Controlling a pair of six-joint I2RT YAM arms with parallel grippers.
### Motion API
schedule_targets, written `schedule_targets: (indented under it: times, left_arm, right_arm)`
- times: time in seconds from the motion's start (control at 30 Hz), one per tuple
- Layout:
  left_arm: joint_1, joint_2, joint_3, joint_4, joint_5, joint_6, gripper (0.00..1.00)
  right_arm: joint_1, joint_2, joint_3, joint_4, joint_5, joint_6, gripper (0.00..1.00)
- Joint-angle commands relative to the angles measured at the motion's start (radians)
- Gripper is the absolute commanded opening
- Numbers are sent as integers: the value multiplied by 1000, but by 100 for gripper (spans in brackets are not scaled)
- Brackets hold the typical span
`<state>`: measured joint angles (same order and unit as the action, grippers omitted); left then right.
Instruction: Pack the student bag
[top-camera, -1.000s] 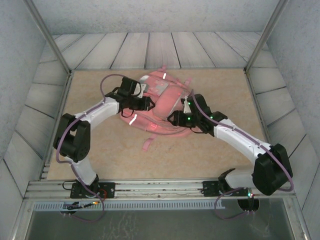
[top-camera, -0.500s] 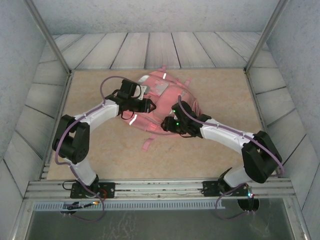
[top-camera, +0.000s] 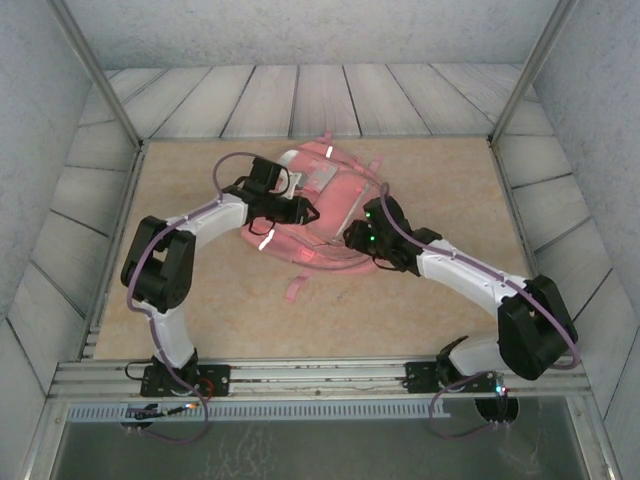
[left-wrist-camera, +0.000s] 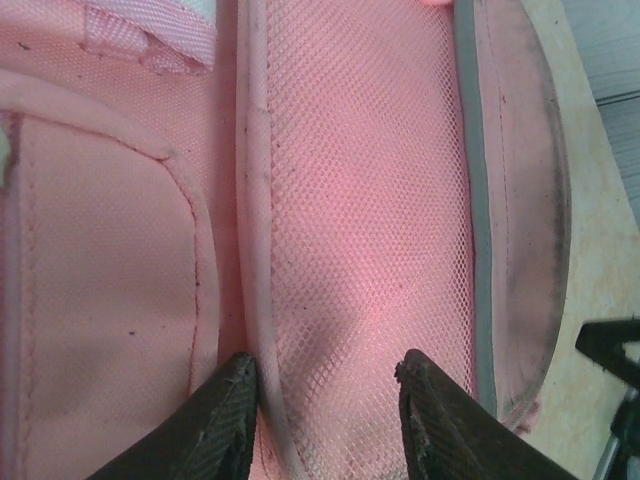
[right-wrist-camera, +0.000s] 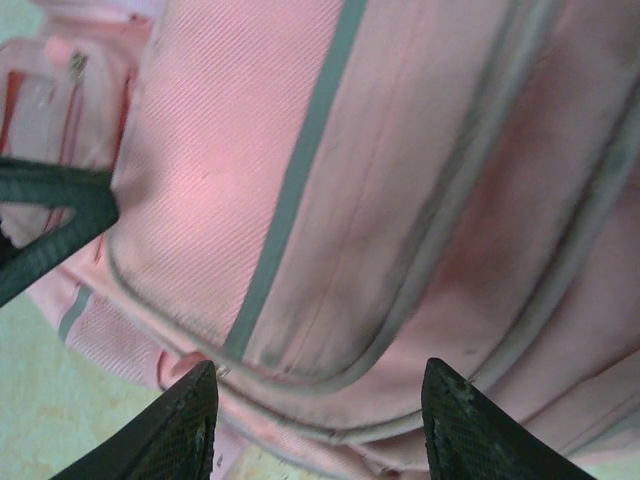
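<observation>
bag work looks to be at the opening stage, by my reading. the student bag (top-camera: 330, 195) lies flat on the worktop (top-camera: 430, 310), around the middle and toward the far side, with one strap (top-camera: 295, 288) trailing toward the arm bases.

the left end effector (top-camera: 308, 212) is over the bag's left flank. its jaws are partly apart, the tips straddle a mesh panel (left-wrist-camera: 370, 200) beside a raised seam, and nothing is pinched between them. the right end effector (top-camera: 350, 236) hangs over the right flank with its jaws wider, above a pocket face edged in grey piping (right-wrist-camera: 290, 200). it also holds nothing. from this close it is hard to tell whether either set of tips presses on the fabric.

to do this well, one arm should pin the soft body down while the other takes hold of something that gives purchase, such as a zip pull or a seam ridge, not the flat cloth. the pull should run along the zip line, slow and low, so the bag does not bunch or slide. the two wrists should be kept well apart.
</observation>
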<state>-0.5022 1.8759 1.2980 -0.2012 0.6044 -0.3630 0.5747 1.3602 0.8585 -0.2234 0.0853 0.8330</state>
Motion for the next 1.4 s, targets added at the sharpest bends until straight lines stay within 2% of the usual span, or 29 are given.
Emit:
schedule_targets:
  times: [0.0,0.1,0.27,0.43,0.63,0.97,1.1,1.17,1.23,1.37]
  left_arm:
    - [-1,24,20,-28,8,8,38]
    - [-2,23,11,-27,8,5,31]
    - [-2,23,-17,-7,22,-16,18]
    - [-2,-1,-83,36,37,-41,11]
    - [-12,-45,-166,70,24,-64,7]
    - [-61,-182,-304,139,-20,-154,5]
    - [-78,-230,-363,196,-37,-210,5]
    - [-88,-243,-380,218,-42,-232,5]
    - [-98,-247,-384,235,-53,-248,5]
    - [-116,-230,-386,291,-61,-285,5]
  right_arm:
    - [-50,37,-11,25,-73,-22,54]
    - [-78,83,-5,52,-102,-43,50]
    - [-98,166,27,88,-158,-77,34]
    - [-99,219,51,120,-203,-115,17]
    - [-99,274,112,115,-228,-222,7]
    - [-108,329,246,52,-213,-375,6]
    - [-115,341,275,25,-216,-398,9]
    - [-115,340,283,7,-218,-411,13]
    - [-115,337,287,-16,-220,-416,22]
    - [-115,305,298,-93,-247,-408,33]
